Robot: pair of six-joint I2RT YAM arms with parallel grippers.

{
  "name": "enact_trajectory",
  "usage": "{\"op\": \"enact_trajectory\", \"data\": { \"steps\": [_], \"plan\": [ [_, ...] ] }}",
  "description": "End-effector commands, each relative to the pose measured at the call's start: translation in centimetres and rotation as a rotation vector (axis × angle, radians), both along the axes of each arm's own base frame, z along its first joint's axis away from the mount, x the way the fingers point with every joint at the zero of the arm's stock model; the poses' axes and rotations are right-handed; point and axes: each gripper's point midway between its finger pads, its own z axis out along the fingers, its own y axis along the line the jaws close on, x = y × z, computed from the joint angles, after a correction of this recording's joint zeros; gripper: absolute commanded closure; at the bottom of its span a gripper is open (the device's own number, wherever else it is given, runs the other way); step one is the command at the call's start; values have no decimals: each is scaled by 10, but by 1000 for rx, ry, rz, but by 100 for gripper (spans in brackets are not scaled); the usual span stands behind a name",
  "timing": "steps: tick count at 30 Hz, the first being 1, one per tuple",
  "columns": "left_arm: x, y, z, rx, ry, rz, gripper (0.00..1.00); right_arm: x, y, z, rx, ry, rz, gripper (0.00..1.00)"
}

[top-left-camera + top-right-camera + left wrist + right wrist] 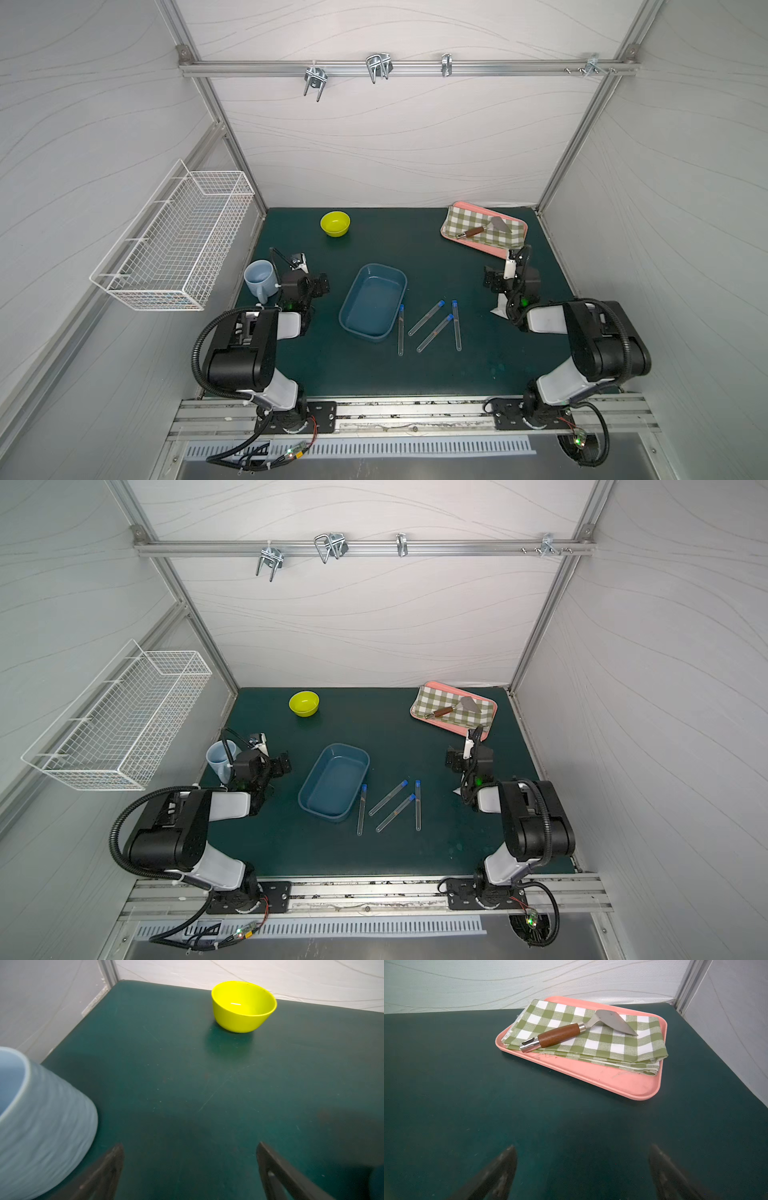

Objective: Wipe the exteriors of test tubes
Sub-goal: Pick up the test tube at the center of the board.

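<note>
Several test tubes lie on the green mat in both top views, clear with blue caps: one (401, 330) beside the blue tray, two slanted (427, 318) (435, 333), one (457, 326) to the right; they show again at the mat's middle (388, 798). The slanted near tube carries an orange mark. My left gripper (306, 279) (190, 1147) hovers left of the blue tray, open and empty. My right gripper (509, 272) (583, 1149) hovers right of the tubes, open and empty, facing the pink tray. Neither wrist view shows the tubes.
A blue tray (345, 307) sits mid-mat, left of the tubes. A yellow bowl (335, 223) (243, 1006) stands at the back. A pale blue mug (258, 278) (41, 1126) is beside the left gripper. A pink tray (623, 1082) holds a green checked cloth (602, 1043) and a spatula (564, 1034). A wire basket (174, 245) hangs on the left wall.
</note>
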Motion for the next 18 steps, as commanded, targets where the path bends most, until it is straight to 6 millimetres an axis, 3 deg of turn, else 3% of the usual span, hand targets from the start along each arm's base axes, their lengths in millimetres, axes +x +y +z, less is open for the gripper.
{"op": "enact_trajectory", "data": {
  "steps": [1,18],
  "plan": [
    [10,-3,18,10,-62,-16,0,-2,1,-3,-22,7,6,1],
    [11,-3,17,9,-58,-16,0,-2,1,-3,-21,5,9,1]
  ]
}}
